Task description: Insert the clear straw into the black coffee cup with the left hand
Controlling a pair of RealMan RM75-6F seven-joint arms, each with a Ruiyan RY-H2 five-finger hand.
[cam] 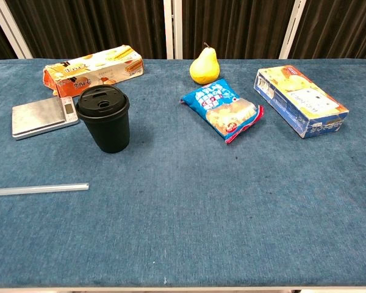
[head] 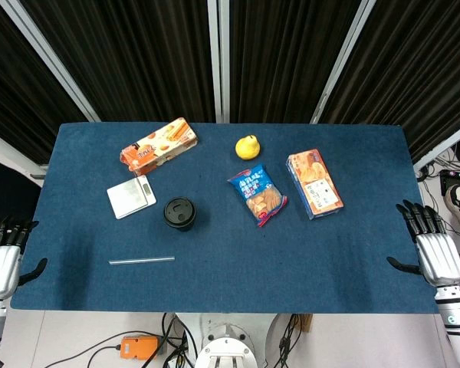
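The clear straw (head: 142, 261) (cam: 38, 190) lies flat on the blue table (head: 215, 284), near its front left. Just behind it stands the black coffee cup (head: 179, 213) (cam: 104, 118), upright with its lid on. My left hand (head: 1, 259) hangs off the table's left edge, fingers apart and holding nothing, well left of the straw. Off the right edge is my right hand (head: 429, 247), also with fingers spread and nothing in it. The chest view shows neither hand.
A silver scale (head: 131, 196) (cam: 44, 116) sits left of the cup, with an orange biscuit box (head: 159, 145) (cam: 93, 71) behind it. A pear (head: 248, 146) (cam: 204, 66), a blue snack bag (head: 257, 194) (cam: 222, 110) and a blue-orange box (head: 314, 183) (cam: 300, 100) lie to the right.
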